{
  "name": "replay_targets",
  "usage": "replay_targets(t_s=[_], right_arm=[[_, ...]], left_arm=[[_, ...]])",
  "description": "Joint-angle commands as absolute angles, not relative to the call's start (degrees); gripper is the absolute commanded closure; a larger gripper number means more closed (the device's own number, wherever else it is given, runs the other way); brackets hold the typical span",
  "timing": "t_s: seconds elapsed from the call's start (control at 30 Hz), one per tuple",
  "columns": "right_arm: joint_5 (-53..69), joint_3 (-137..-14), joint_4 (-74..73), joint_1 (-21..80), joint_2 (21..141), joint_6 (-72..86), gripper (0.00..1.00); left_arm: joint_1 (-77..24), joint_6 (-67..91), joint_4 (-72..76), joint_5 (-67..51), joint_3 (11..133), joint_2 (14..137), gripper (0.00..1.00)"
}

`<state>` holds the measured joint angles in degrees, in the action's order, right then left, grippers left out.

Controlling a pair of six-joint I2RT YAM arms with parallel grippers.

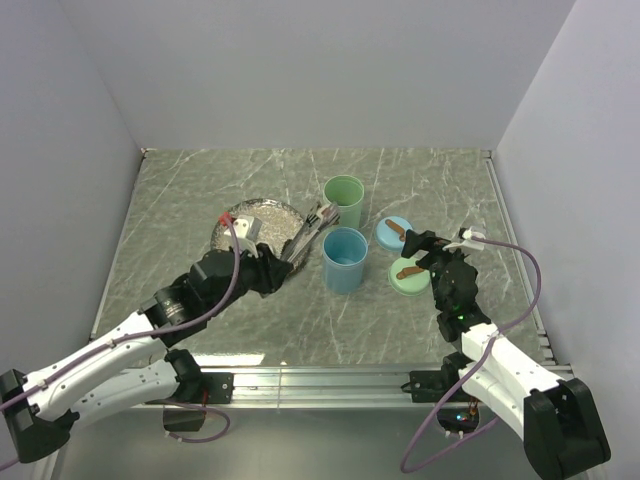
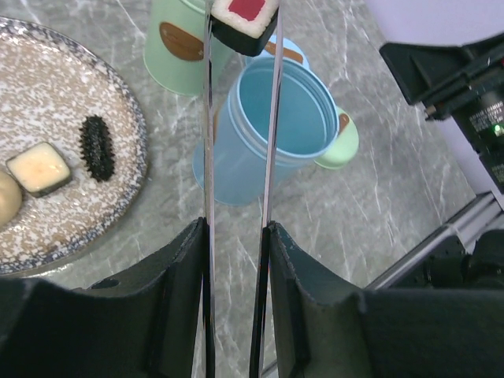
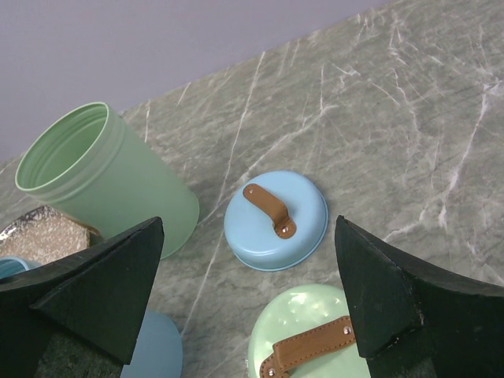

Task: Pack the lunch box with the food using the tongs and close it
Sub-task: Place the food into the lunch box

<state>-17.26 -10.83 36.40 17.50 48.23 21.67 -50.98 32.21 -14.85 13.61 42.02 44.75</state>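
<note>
On the left, a round speckled plate [image 2: 63, 102] was set on the marbled grey-green table [image 3: 378, 118], bearing a beige ball [image 2: 4, 206], a cream-topped cube [image 2: 39, 168] and a dark bristly oblong piece [image 2: 98, 147]. Slim silver tongs [image 2: 208, 157] were squeezed between the black fingers of the left hand [image 2: 236, 232]. A red-topped cube [image 2: 246, 17] was pinched at their tips, raised near the rim of a smooth cylindrical blue cup [image 2: 272, 134]. A pale green cup [image 2: 177, 47] was stood behind. Further right, a domed blue lid [image 3: 276, 224] and a green lid [image 3: 307, 331], each with a brown strap handle, were laid below the right hand [image 3: 248, 268], whose jaws were spread wide, gripping nothing.
</note>
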Motion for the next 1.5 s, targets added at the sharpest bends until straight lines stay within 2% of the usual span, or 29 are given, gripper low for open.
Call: replay_targets(t_s=[0.0,0.23,0.57,1.1,1.47], right_arm=[[-17.14,-12.57,38.58,17.93,48.43,22.06,0.05],[-16.88,-12.57,38.76,17.93,48.87,22.15,0.05],[-16.7,-12.66,38.85,17.84,48.95,22.15,0.04],[-15.82,-13.18,39.64,17.93,50.71,22.32,0.04],[-16.17,-12.83,39.02,17.93,49.57,22.24,0.04]], left_arm=[[-51.85,31.38,-10.37,11.08,41.31,42.02,0.77],[-52.47,30.85,-9.14,6.25,40.52,42.01,0.77],[-53.43,30.59,-10.2,5.45,41.84,45.88,0.77],[-54.41,30.15,-10.2,5.71,42.8,47.72,0.57],[-54.58,30.06,-9.93,5.98,42.98,47.37,0.53]])
